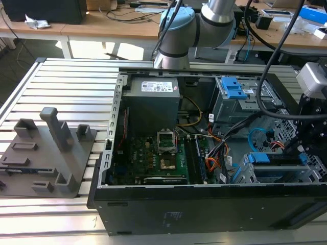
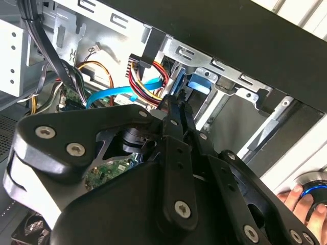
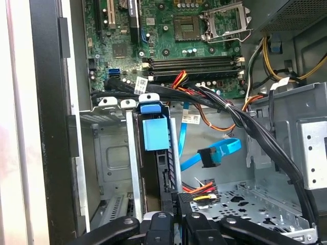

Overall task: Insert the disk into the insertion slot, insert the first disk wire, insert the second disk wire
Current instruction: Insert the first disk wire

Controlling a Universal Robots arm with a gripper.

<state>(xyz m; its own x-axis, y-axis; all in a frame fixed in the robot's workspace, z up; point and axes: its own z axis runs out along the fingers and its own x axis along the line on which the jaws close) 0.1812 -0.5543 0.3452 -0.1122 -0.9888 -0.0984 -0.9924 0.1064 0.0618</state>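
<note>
Exterior view: logged grey and pale-blue jointed robot arm (image 1: pixel 199 23) rising behind the open black computer case (image 1: pixel 204 209) and reaching toward the exterior view's right, wrist end cut off by the frame edge over the drive bays. Cannot make out the claw tips there; black hoses (image 1: pixel 265 97) cross in front.

Second wrist view: found black two-finger gripper (image 2: pixel 177 103) pointing into the case, tips close together with a small gap. Cannot tell whether anything is pinched, as the linkage hides what lies behind. Noted a person's fingers (image 2: pixel 299 200), cut off at the corner.

First wrist view: found black disk with light-blue pull tab (image 3: pixel 155 138) already seated in the insertion slot, a silver-grey perforated sheet-metal cage (image 3: pixel 110 153); near end of disk hidden behind the gripper links. Found first disk wire, a short thin bundle of red, yellow and black wires (image 3: pixel 207 188), just beside the gripper. Cannot tell whether its black plug is mated. Found second disk wire, a thin light-blue flat cable (image 3: pixel 227 147), curled in the open bay beside the disk, black plug hanging free.

Counted: one disk, one short bundle, one light-blue cable, two blue latches (image 1: pixel 232 88) on the taller grey bay, one grey moulded fixture (image 1: pixel 48 153) on the slotted aluminium table (image 1: pixel 76 81).
</note>
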